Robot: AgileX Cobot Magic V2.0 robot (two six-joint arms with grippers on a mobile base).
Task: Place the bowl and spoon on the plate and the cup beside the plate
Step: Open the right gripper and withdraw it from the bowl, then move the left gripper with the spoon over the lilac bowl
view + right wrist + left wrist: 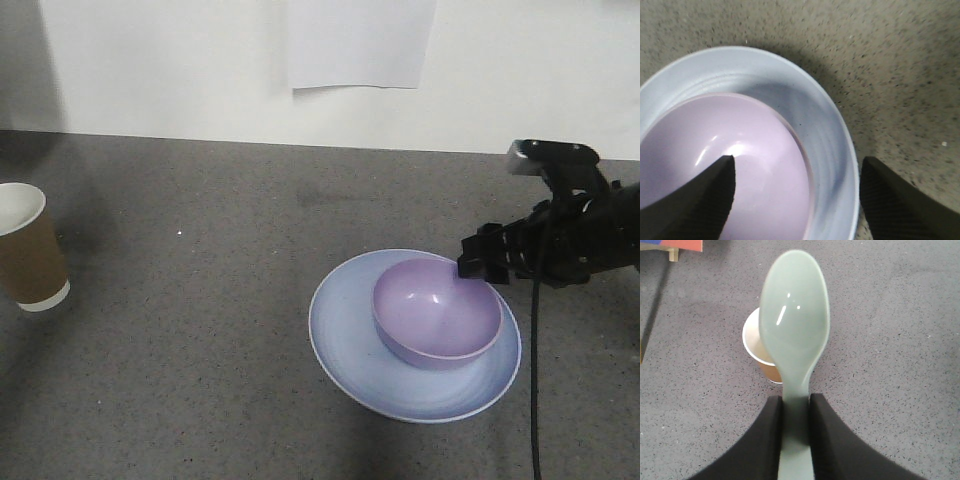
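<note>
The lilac bowl (437,313) sits inside the pale blue plate (340,330) right of the table's middle. My right gripper (484,262) hovers at the bowl's far right rim, open; in the right wrist view its gripper (797,172) spans the bowl (715,150) rim and the plate (825,120), one finger over the bowl, the other past the plate's edge. The brown paper cup (28,246) stands upright at the far left edge. My left gripper (796,402) is shut on the handle of the mint-green spoon (795,320), held above the cup (757,347). The left arm is outside the front view.
A white wall with a taped sheet of paper (360,42) closes off the back of the grey speckled table (200,300). A wooden frame and coloured board (670,247) show at the top left of the left wrist view.
</note>
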